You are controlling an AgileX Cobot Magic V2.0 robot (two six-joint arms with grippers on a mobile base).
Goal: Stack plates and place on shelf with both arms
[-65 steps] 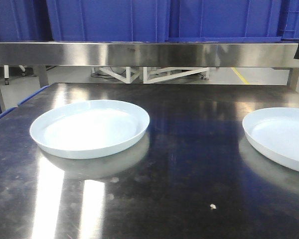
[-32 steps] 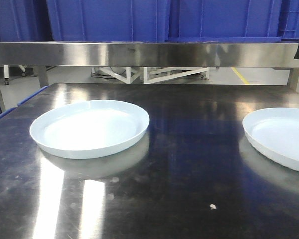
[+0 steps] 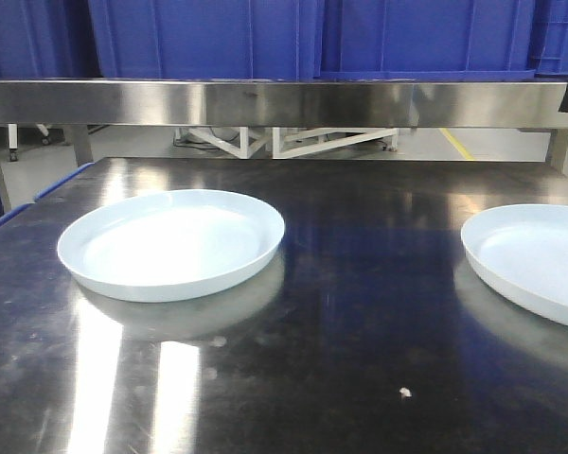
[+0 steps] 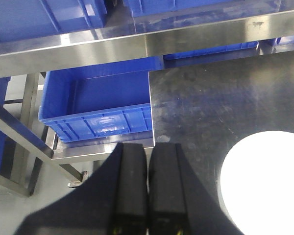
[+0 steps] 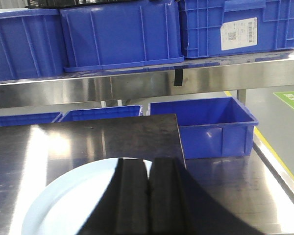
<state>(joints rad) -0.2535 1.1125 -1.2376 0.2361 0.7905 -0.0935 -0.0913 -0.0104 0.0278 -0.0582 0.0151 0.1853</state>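
Two pale bluish-white plates lie apart on the dark steel table [image 3: 360,284]. One plate [image 3: 170,243] is at the left and the other plate [image 3: 535,260] is at the right, cut off by the frame edge. Neither arm shows in the front view. In the left wrist view my left gripper [image 4: 148,149] is shut and empty, over the table's left edge, with the left plate [image 4: 264,181] to its right. In the right wrist view my right gripper [image 5: 147,164] is shut and empty above the right plate [image 5: 73,196].
A steel shelf [image 3: 284,101] runs across the back above the table, loaded with blue crates [image 3: 293,38]. Lower blue bins stand beside the table at the left [image 4: 98,105] and at the right [image 5: 210,125].
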